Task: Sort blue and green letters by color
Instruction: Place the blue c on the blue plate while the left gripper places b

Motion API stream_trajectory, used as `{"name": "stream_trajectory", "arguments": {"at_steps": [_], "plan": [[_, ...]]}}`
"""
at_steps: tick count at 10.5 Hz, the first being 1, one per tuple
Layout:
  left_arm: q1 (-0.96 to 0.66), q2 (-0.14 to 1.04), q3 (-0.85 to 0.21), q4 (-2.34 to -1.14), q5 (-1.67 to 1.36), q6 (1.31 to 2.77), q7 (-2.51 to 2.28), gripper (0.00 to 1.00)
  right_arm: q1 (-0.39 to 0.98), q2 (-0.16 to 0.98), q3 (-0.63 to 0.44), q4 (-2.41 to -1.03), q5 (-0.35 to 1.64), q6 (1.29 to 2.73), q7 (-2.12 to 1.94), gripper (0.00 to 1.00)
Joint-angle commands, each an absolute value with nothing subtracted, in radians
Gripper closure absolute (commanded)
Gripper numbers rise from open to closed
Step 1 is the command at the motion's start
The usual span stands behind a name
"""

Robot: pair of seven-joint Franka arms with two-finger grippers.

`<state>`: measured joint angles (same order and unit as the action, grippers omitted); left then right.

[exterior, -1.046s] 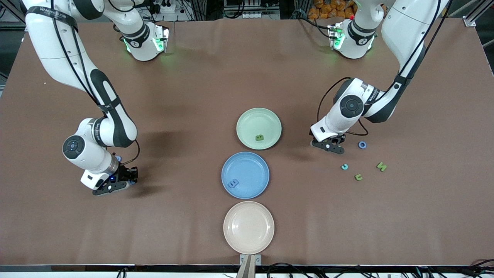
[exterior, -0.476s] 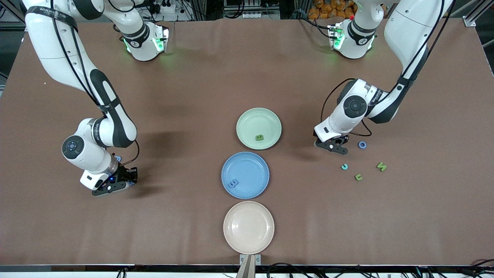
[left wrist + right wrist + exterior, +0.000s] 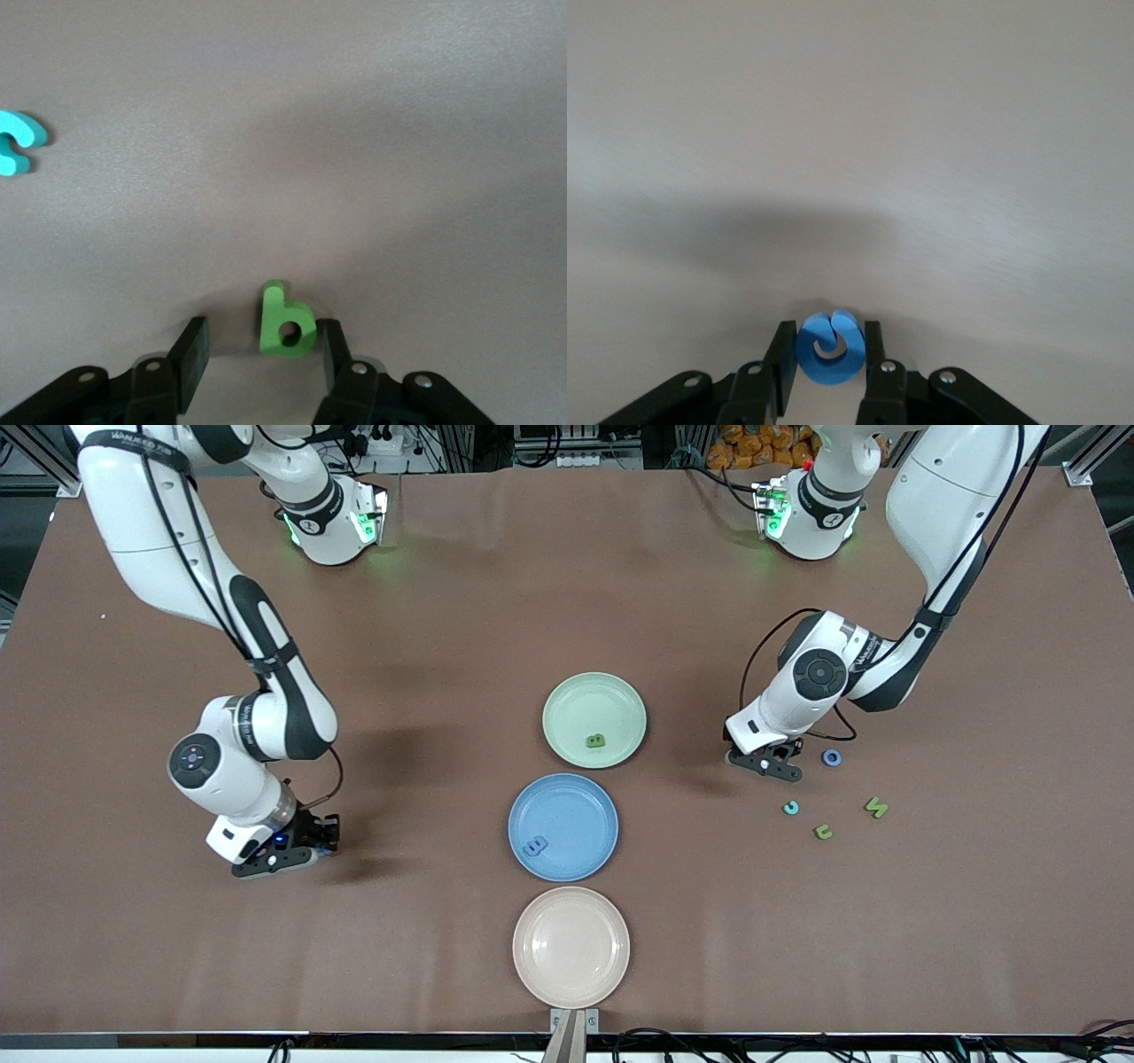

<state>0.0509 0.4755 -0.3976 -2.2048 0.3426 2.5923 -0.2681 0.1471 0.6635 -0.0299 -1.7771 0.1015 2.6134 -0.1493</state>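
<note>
My right gripper (image 3: pixel 312 850) is shut on a blue curled letter (image 3: pixel 828 363), held low over bare table at the right arm's end; it also shows in the right wrist view (image 3: pixel 829 336). My left gripper (image 3: pixel 769 766) is open and low, beside the green plate (image 3: pixel 558 691). In the left wrist view (image 3: pixel 263 336) a green "b" (image 3: pixel 288 320) stands between its fingers, touching one. One green letter (image 3: pixel 596 740) lies in the green plate, and one blue letter (image 3: pixel 534 845) in the blue plate (image 3: pixel 576 802).
Toward the left arm's end lie a blue ring (image 3: pixel 831 757), a teal "c" (image 3: pixel 790 807) and two green letters (image 3: pixel 823 832) (image 3: pixel 875 807). An empty white plate (image 3: pixel 571 903) sits nearest the camera. The teal "c" also shows in the left wrist view (image 3: pixel 13 142).
My right gripper has moved toward the plates with the blue letter in it. My left gripper has shifted a little toward the blue ring.
</note>
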Motion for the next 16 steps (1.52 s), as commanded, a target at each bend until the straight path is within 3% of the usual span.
{"name": "stream_trajectory", "arguments": {"at_steps": [1,3,5,8,12,13,14,15,16], "plan": [[0.051,0.486,-0.402,-2.204,0.373,2.609,-0.288,0.62,0.259,0.655,-0.032,-1.688,0.106,2.545,0.076,0.9],[0.049,0.494,-0.402,-2.2,0.371,2.612,-0.288,0.77,0.337,0.66,-0.031,-1.654,0.107,2.54,0.202,0.9],[0.051,0.497,-0.402,-2.195,0.373,2.612,-0.288,1.0,0.406,0.669,-0.025,-1.609,0.107,2.543,0.306,0.89],[0.052,0.465,-0.411,-2.191,0.364,2.609,-0.328,1.0,0.503,0.699,-0.015,-1.54,0.106,2.556,0.418,0.88],[0.049,0.446,-0.544,-2.096,0.354,2.48,-0.55,1.0,0.598,0.764,-0.017,-1.477,0.115,2.618,0.48,0.81],[0.046,0.448,-0.579,-2.056,0.354,2.424,-0.605,1.0,0.601,0.767,-0.015,-1.476,0.115,2.623,0.48,0.67],[0.041,0.456,-0.615,-2.019,0.354,2.386,-0.67,1.0,0.601,0.767,-0.015,-1.477,0.13,2.62,0.483,0.26],[0.01,0.462,-0.629,-2.0,0.354,2.375,-0.751,1.0,0.601,0.765,-0.015,-1.477,0.149,2.611,0.495,0.0],[-0.039,0.466,-0.629,-1.984,0.353,2.375,-0.832,1.0,0.601,0.761,-0.012,-1.482,0.147,2.59,0.494,0.0]]}}
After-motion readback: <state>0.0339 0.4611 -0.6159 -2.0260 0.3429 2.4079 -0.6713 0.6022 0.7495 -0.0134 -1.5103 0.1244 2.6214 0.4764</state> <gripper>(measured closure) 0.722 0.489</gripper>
